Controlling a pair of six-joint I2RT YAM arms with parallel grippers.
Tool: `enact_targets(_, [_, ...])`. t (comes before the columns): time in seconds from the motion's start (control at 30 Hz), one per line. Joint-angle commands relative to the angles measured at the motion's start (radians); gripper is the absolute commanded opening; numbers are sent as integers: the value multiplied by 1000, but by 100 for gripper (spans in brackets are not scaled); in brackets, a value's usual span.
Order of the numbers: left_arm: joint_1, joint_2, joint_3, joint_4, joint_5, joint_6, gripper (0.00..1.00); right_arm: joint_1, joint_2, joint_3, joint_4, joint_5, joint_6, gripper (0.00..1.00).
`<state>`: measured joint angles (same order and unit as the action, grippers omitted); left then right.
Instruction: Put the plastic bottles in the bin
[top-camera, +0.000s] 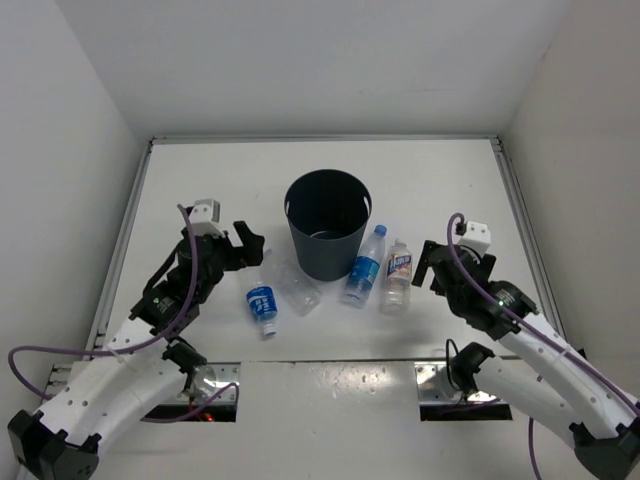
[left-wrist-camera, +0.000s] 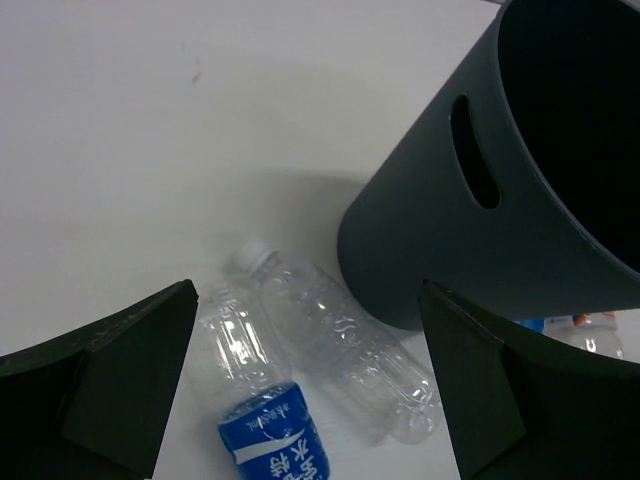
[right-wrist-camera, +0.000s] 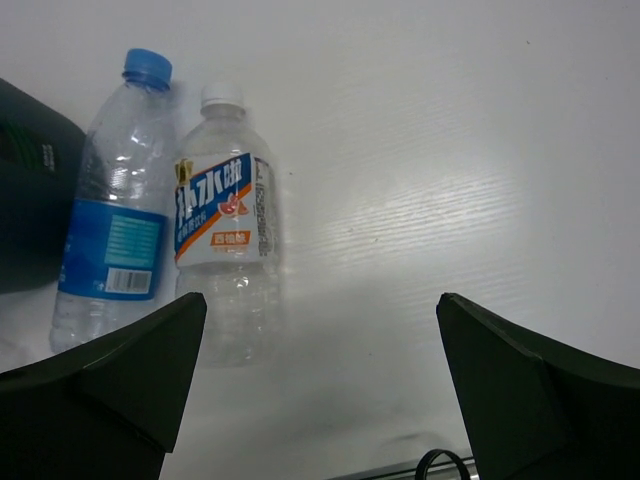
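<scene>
The left end effector (top-camera: 250, 247) is hovering wide open, holding nothing; a blue-labelled bottle (top-camera: 262, 304) bearing white Chinese characters is lying beside an unlabelled bottle (top-camera: 299, 290); the bin (top-camera: 325, 255) is standing upright on the desk (top-camera: 200, 180); a blue-capped bottle (top-camera: 364, 267) and a Chinese-lettered white-blue bottle (top-camera: 398, 274) are lying just right of it; the right end effector (top-camera: 428, 268) is gaping empty.

Flat glossy white bench (top-camera: 200, 180), faint scuff marks. Plain white enclosure walls (top-camera: 60, 150) at left, back and right. Silver metal rail (top-camera: 122, 250) along the left bench edge, matching right-side rail (top-camera: 527, 230) opposite.
</scene>
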<state>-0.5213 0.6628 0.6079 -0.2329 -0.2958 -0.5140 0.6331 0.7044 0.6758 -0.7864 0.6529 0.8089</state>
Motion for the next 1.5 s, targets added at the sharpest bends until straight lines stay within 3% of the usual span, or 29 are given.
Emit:
enact_targets(0.0, [-11,-17,-40,-3,69,-147,99,13,53,-10,44,42,19,100])
enact_targets(0.2, [-11,13,-76,-29,47,-236,99,37,78,-10,44,24,42,100])
enact_targets(0.33, [-11,93,-33,-86,66,-333,99,88,78,-10,-36,134,159,100])
enact_targets(0.47, [9,93,-42,-127,66,-408,99,88,66,-22,-34,134,173,100])
enact_targets(0.83, [38,90,-126,-206,89,-366,99,79,46,-32,-24,145,182,100])
enact_targets(0.97, [92,115,-146,-152,72,-313,99,79,64,-32,-13,122,182,100])
enact_targets(1.2, [92,199,-203,-20,44,-287,99,79,119,-21,-13,108,168,100])
enact_targets(1.47, [92,224,-180,-8,38,-265,99,79,142,-21,-24,117,168,100])
